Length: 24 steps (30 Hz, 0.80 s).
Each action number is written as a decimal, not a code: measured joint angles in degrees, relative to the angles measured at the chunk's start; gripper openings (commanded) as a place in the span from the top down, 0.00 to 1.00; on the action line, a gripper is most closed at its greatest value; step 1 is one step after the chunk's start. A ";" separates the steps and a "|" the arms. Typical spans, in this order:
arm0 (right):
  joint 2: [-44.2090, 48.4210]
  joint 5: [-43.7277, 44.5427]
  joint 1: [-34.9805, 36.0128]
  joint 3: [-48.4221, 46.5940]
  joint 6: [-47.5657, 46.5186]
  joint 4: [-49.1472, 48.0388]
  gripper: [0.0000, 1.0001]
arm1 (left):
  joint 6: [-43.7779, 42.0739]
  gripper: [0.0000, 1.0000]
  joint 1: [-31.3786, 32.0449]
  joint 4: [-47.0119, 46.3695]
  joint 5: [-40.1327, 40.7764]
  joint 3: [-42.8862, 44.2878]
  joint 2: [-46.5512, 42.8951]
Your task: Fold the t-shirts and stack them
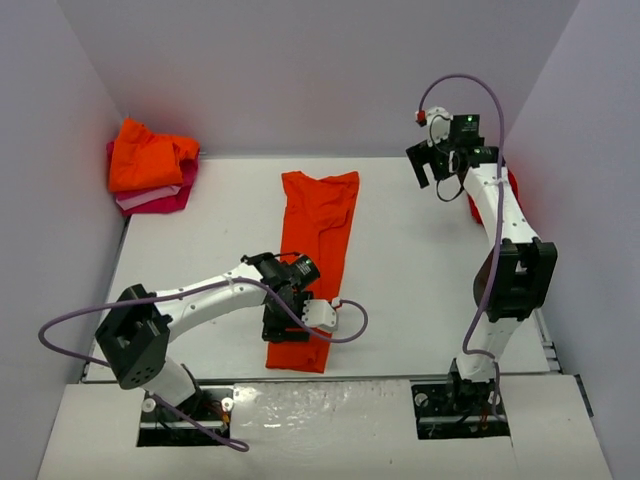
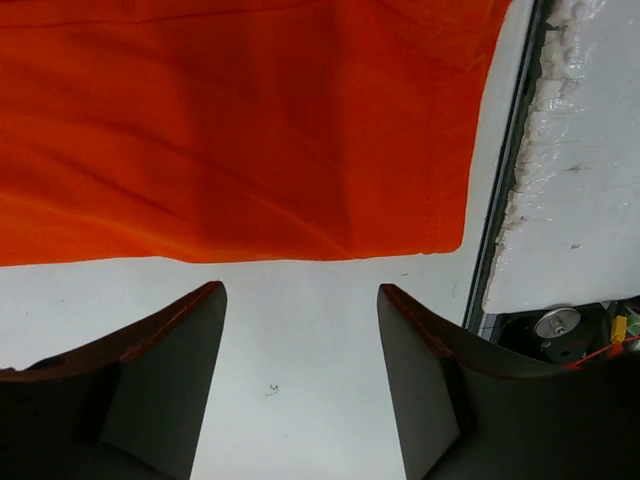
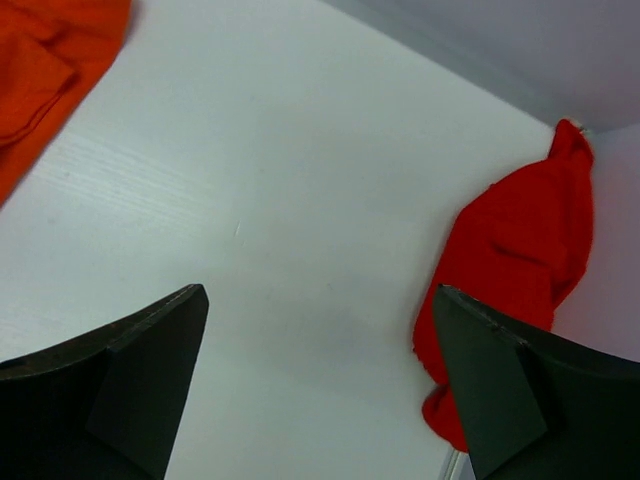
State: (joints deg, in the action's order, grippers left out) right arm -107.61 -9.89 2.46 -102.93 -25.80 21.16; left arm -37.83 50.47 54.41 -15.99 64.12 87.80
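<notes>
A folded orange t-shirt stacked on pink garments is noted in the far left corner of the white table. At centre, an orange t-shirt folded into a long strip is laid out, with the left gripper spread and empty just beside its near hem. At far right, the right gripper is held wide apart, empty, above bare table beside a crumpled red t-shirt.

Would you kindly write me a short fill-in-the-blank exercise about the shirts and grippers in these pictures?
1. The long folded shirt in the middle of the table is ____ in colour.
2. The left gripper sits at that shirt's near end with its jaws ____.
3. The crumpled red shirt lies at the table's ____ edge.
Missing words: orange; open; right.
</notes>
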 measured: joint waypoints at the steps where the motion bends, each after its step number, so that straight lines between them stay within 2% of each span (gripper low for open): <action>1: 0.61 -0.90 -0.15 1.76 0.40 0.18 0.21 | -0.01 0.41 0.87 -0.06 0.21 -0.34 0.15; 5: -1.15 -8.65 3.04 5.22 2.24 1.69 0.40 | 0.10 0.41 2.55 -0.93 0.90 -0.71 -0.38; 7: -4.16 -13.05 6.11 4.16 2.47 3.20 0.55 | 0.34 0.40 3.08 -1.62 1.44 -0.99 -0.59; 9: -8.23 -17.14 9.51 1.16 2.16 5.82 0.60 | 0.57 0.39 3.86 -1.99 1.97 -1.19 -0.63; 15: -14.21 -25.55 16.94 -3.91 0.71 11.72 0.58 | 0.97 0.30 7.92 -2.03 2.42 -1.07 -0.09; 19: -14.23 -28.46 16.86 -5.51 -0.06 13.42 0.57 | 1.21 0.24 11.31 -1.77 2.05 0.23 2.15; 24: -14.23 -29.42 16.50 -5.24 -1.03 14.27 0.56 | 2.66 0.23 13.78 -1.46 -1.05 2.25 5.10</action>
State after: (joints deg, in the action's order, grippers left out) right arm -121.84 -39.32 18.96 -108.18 -26.83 35.43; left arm -35.17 64.24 52.95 -17.05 66.36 92.90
